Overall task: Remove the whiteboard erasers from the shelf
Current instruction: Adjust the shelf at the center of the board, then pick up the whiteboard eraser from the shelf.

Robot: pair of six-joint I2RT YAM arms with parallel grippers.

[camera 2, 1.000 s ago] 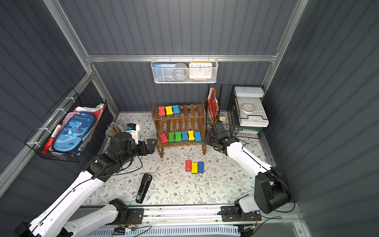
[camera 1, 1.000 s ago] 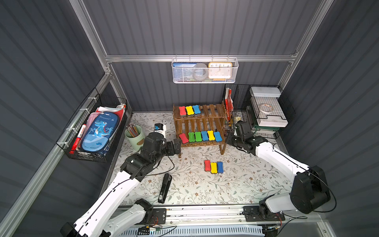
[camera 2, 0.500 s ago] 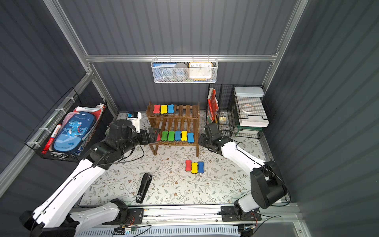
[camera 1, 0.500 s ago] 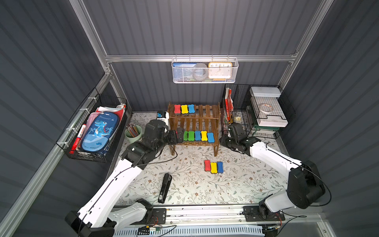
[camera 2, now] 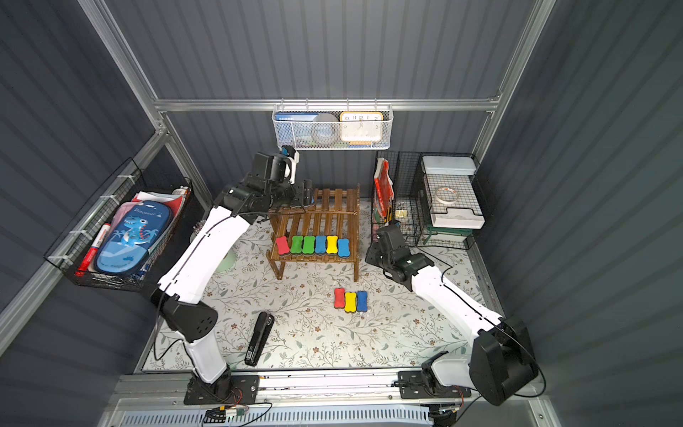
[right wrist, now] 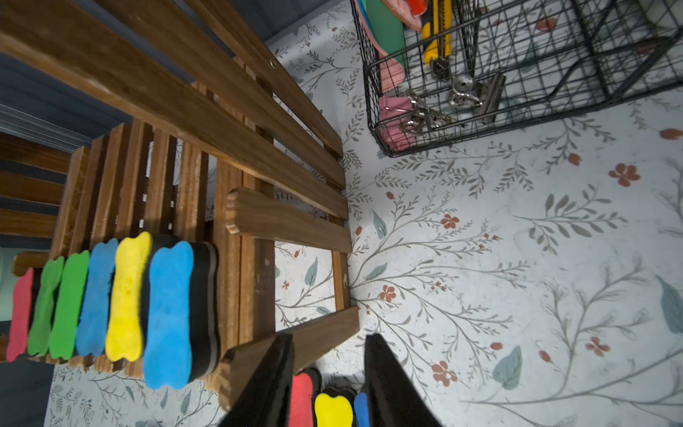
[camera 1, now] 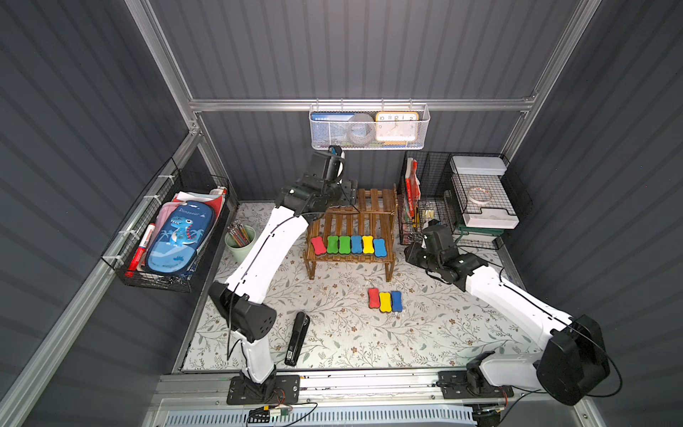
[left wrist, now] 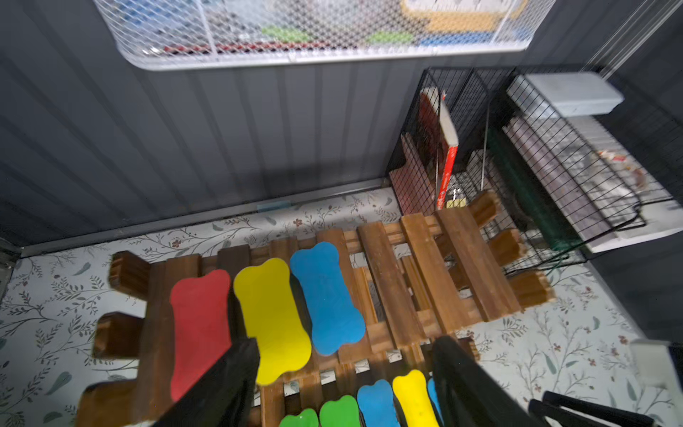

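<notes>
Wooden slats are what is seen beneath the left gripper (left wrist: 345,344), which is poised right over the upper tier of the shelf (camera 1: 373,201), at that tier's left end. Its black fingers (left wrist: 229,384) are spread wide and nothing is clamped between them. Directly ahead of those fingers, 3 erasers are lined up side by side on the top slats. The red eraser (left wrist: 199,325) is found just outside 1 finger, the yellow eraser (left wrist: 271,318) has its near end tucked into the gap, and the blue eraser (left wrist: 327,299) is laid alongside it, also within the spread. Whether either finger is touching foam cannot be told. Below this gripper, on the lower tier, a row of 6 erasers (camera 1: 356,244) is set out in red, green, green, blue, yellow and blue. Now to the right gripper (right wrist: 329,338), which is held just beside the shelf's right end, by the leg there. Its jaws are parted by a modest gap and nothing is gripped. 1 of its fingers (right wrist: 269,384) is seen across the end of a lower slat, though contact cannot be judged. Through the gap, 3 more erasers (camera 1: 385,301), red, yellow and blue, are glimpsed, laid together on the floral table cover (camera 1: 443,332) near this gripper and clear of the shelf. The black wire organiser (camera 1: 476,192) is stood near the right gripper on the side away from the shelf, and a black stapler (camera 1: 297,338) is laid well apart from both grippers.
</notes>
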